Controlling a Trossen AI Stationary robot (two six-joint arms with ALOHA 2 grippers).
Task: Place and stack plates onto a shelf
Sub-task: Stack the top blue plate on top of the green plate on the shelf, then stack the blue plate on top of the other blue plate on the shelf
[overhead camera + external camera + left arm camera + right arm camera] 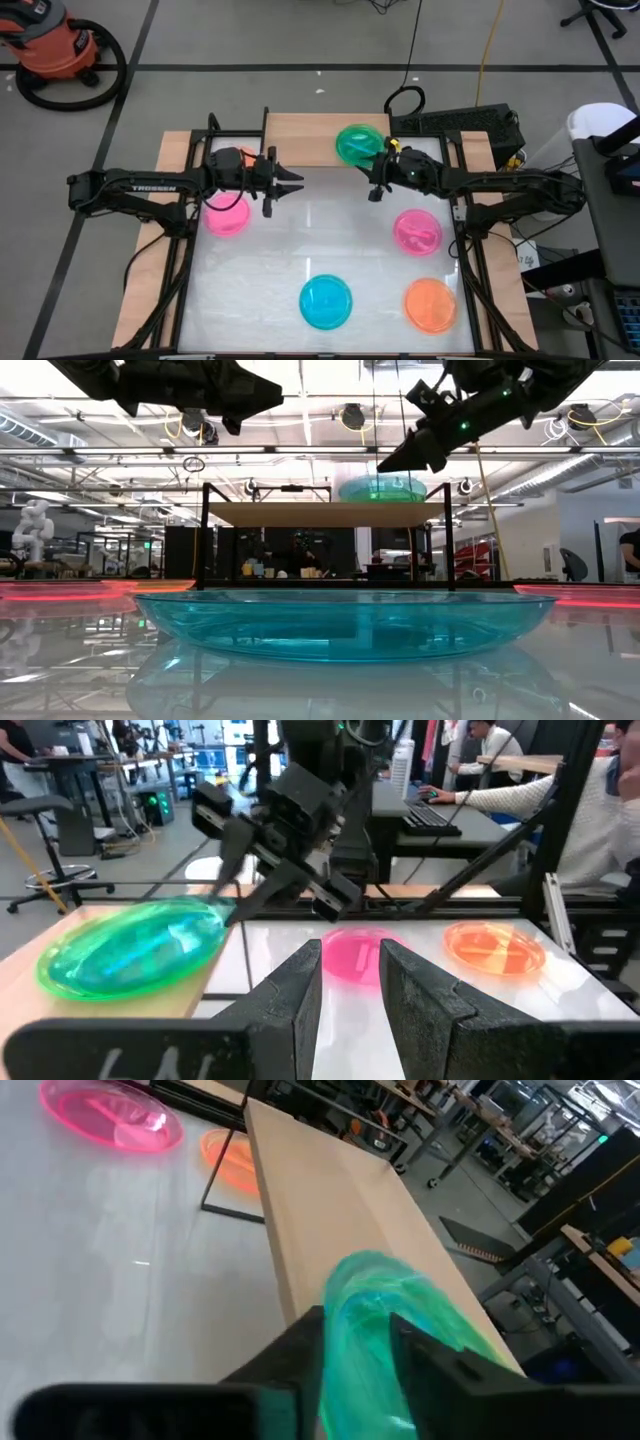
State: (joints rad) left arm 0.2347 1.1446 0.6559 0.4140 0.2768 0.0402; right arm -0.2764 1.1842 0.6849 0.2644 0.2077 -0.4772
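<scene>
The right end effector [381, 160] opens its fingers at the near rim of a green plate [358, 144] and lets it go at the wooden top of the shelf [305, 132], which stands at the far edge of the bench [330, 235]. The edge grip looks chosen so the plate could be lowered flat onto the board with the fingers staying off to the side. In the low view the plate sits at or just above the board (contact cannot be made out), and the right wrist view shows it between the parting fingers with bare wood beyond.

The left end effector [290, 184] hovers over the bench in front of the shelf with its fingers part open and nothing between them; it appears to be waiting its turn.

Four more plates lie on the bench: a pink plate [226, 215] partly under the left arm, a second pink plate [417, 232] near the right arm, a blue plate [326, 301] and an orange plate [431, 305] along the near edge. Another orange shape [232, 1158] shows beside the shelf's left end in the right wrist view, probably a plate too.

The rest of the board looks bare, so nothing blocks the set-down. The two end effectors are close together in front of the shelf, which could crowd the next pick. Seated people work at desks beyond the bench.
</scene>
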